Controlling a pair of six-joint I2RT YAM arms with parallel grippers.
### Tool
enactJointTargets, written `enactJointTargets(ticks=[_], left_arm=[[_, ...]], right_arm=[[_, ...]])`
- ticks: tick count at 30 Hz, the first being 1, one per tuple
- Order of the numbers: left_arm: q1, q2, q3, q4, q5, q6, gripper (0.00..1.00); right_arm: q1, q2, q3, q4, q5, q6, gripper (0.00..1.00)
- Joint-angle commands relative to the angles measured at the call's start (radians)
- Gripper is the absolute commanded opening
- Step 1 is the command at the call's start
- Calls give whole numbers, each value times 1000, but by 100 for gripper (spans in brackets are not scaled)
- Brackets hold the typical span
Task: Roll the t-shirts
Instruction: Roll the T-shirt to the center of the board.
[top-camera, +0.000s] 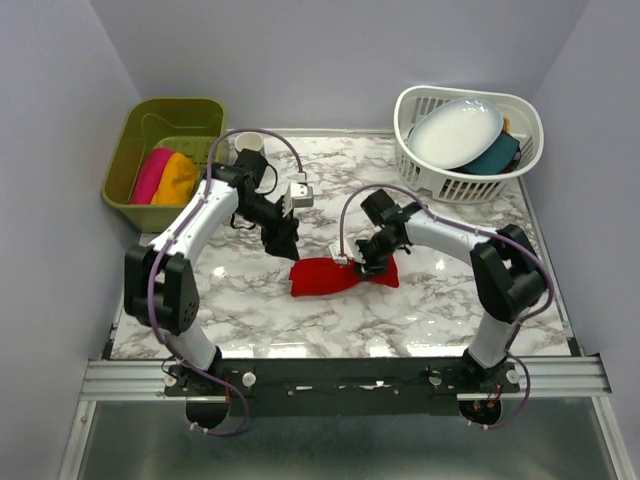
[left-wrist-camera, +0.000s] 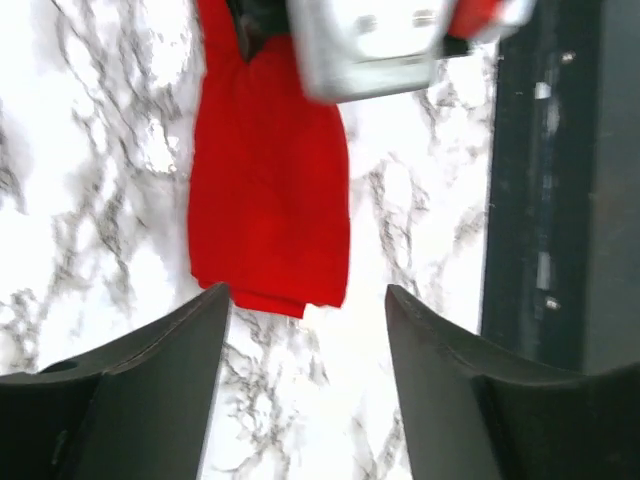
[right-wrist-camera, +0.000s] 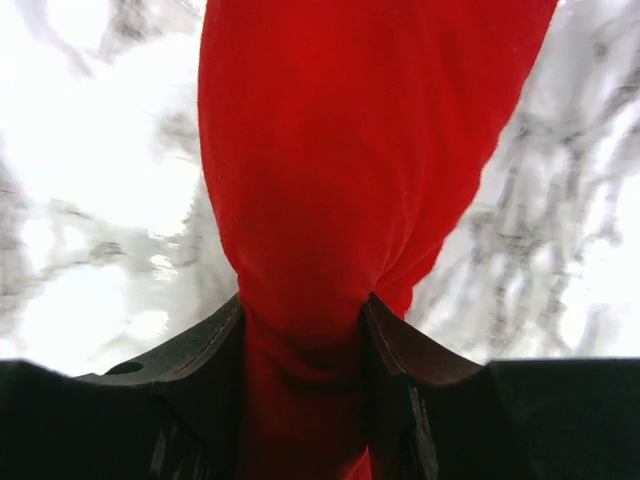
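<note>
A bright red t-shirt (top-camera: 325, 277) lies folded into a flat strip in the middle of the marble table (top-camera: 250, 320). My right gripper (top-camera: 372, 258) is shut on the strip's right end; in the right wrist view the red t-shirt (right-wrist-camera: 350, 150) is pinched between both fingers (right-wrist-camera: 215, 345). My left gripper (top-camera: 283, 238) hangs open just above and left of the strip's left end. In the left wrist view the red t-shirt (left-wrist-camera: 270, 200) lies ahead of the spread left gripper (left-wrist-camera: 307, 292), which holds nothing. A pink t-shirt (top-camera: 150, 175) and an orange t-shirt (top-camera: 178, 178) sit rolled in the green bin (top-camera: 170, 112).
A white basket (top-camera: 470, 185) at the back right holds a white plate (top-camera: 457, 132) and a teal dish (top-camera: 497, 155). A pale cup (top-camera: 249, 143) stands beside the green bin. Grey walls close in the table; the dark rail (top-camera: 340, 385) runs along the near edge.
</note>
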Motion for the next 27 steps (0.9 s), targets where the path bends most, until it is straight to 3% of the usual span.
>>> enactJointTargets(ticks=[1, 3, 5, 10, 22, 27], left_arm=[[-92, -222, -246, 401, -155, -123, 75], [-175, -332, -332, 580, -253, -189, 83], [-246, -375, -434, 655, -319, -188, 84], [-379, -357, -532, 817, -437, -241, 86], [-428, -155, -486, 957, -370, -318, 88], [-436, -161, -451, 948, -307, -465, 88]], right_arm=[[-62, 175, 180, -418, -199, 101, 49], [-87, 238, 237, -465, -248, 137, 49], [-93, 258, 260, -497, -268, 131, 49], [-98, 338, 346, -626, -305, 104, 49], [-99, 295, 283, -542, -302, 150, 50], [-99, 286, 269, -498, -296, 196, 50]])
